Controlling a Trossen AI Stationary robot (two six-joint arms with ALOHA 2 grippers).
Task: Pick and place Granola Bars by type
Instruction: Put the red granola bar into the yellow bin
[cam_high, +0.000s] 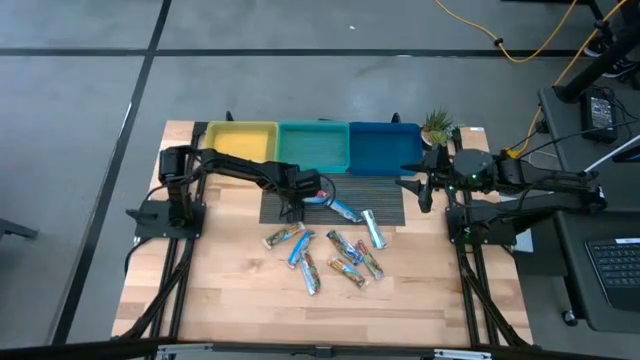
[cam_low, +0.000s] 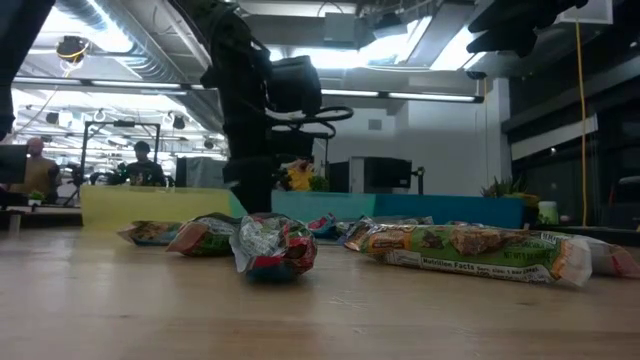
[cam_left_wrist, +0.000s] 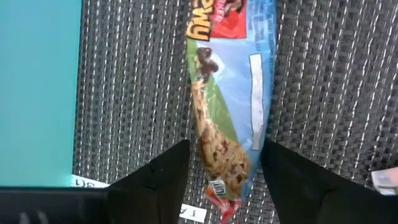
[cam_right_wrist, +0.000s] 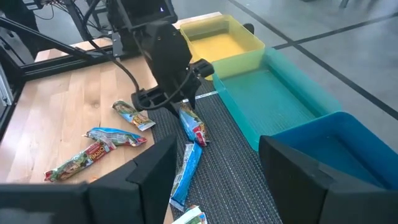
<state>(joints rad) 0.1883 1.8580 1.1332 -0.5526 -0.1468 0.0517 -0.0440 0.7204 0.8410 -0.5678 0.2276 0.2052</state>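
Bars: about ten granola bars lie on the table. They overlap, so the count is not sure.
Blue bars: three or four show blue wrappers. One blue bar lies on the dark mat, and another blue bar lies on the mat just past it.
Silver bars: one silver bar lies near the mat's edge.
Tan bars: a few tan bars with many colours lie on the wood. One long tan bar is closest in the low view.
Bins: three bins stand side by side along the far edge of the table.
Yellow bin: no bar shows inside it.
Teal bin: no bar shows inside it.
Blue bin: no bar shows inside it.
Mat: it lies right in front of the bins.
Left claw: it is low over the mat, beside the teal bin. Its fingers are apart, one on each side of the blue bar's end. They are not squeezing it.
Right claw: it is up in the air at the right side of the table, near the blue bin. Its fingers are apart and hold nothing.
Plant: a small plant stands by the blue bin.
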